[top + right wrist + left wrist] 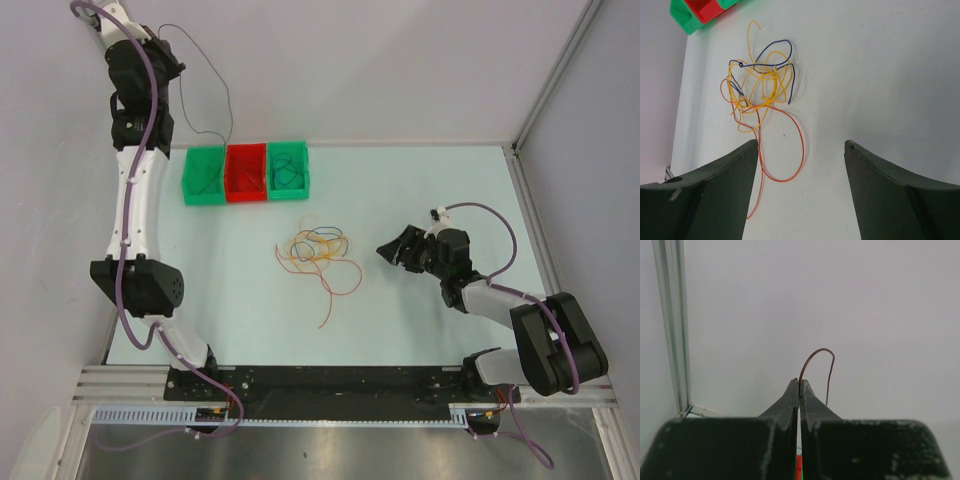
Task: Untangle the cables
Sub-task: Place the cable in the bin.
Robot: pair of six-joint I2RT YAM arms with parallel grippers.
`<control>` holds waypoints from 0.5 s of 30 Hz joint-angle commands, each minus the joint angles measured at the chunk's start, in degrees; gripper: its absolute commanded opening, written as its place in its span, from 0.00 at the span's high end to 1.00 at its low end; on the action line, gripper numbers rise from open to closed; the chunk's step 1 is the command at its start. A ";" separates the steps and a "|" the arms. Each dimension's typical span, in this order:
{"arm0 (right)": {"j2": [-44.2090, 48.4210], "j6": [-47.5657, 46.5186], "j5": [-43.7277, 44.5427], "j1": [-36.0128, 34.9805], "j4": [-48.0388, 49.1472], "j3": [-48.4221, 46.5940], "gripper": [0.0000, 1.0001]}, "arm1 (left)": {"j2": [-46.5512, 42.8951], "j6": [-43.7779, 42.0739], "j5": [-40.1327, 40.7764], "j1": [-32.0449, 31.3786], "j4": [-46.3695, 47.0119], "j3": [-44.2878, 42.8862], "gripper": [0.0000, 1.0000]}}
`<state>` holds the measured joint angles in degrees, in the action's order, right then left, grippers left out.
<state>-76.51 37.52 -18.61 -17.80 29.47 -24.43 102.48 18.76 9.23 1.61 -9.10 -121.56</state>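
Observation:
A loose tangle of cables (318, 250) in yellow, orange and blue lies mid-table; in the right wrist view the tangle (760, 82) lies ahead and to the left, and an orange loop (803, 145) trails back between the fingers. My right gripper (393, 245) (801, 143) hovers open just right of the tangle, holding nothing. My left gripper (172, 45) (799, 382) is raised high at the back left, shut on a thin dark cable (817, 350). That dark cable (229, 100) arcs out and hangs down toward the bins.
Three small bins stand in a row at the back: a green one (203, 199), a red one (246, 196) and another green one (288, 194), each with thin cables inside. White walls close off the left and right sides. The arm bases sit at the near edge.

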 commanded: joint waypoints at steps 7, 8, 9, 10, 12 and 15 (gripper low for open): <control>-0.39 -0.08 -0.99 0.49 2.52 -0.54 0.26 | -0.70 -4.70 4.74 -0.02 0.40 1.32 1.00; -0.39 0.01 -0.99 0.49 2.61 -0.45 0.26 | -0.44 -4.70 4.91 0.06 0.23 1.32 1.00; -0.48 0.01 -1.08 0.58 2.61 -0.53 0.26 | -0.35 -4.70 4.83 0.41 0.23 1.41 1.00; -0.57 0.01 -1.16 0.58 2.78 -0.54 0.26 | -0.17 -4.61 4.74 0.50 0.23 1.50 1.00; -0.66 -0.08 -1.16 0.58 2.87 -0.45 0.26 | -0.17 -4.53 4.65 0.94 0.23 1.85 1.00; -0.75 0.10 -1.25 0.58 3.04 -0.54 0.26 | -0.35 -4.00 4.65 1.73 0.40 2.29 1.00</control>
<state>-76.73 37.52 -19.03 -17.50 29.52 -24.43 102.80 15.81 12.97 2.11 -10.24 -119.70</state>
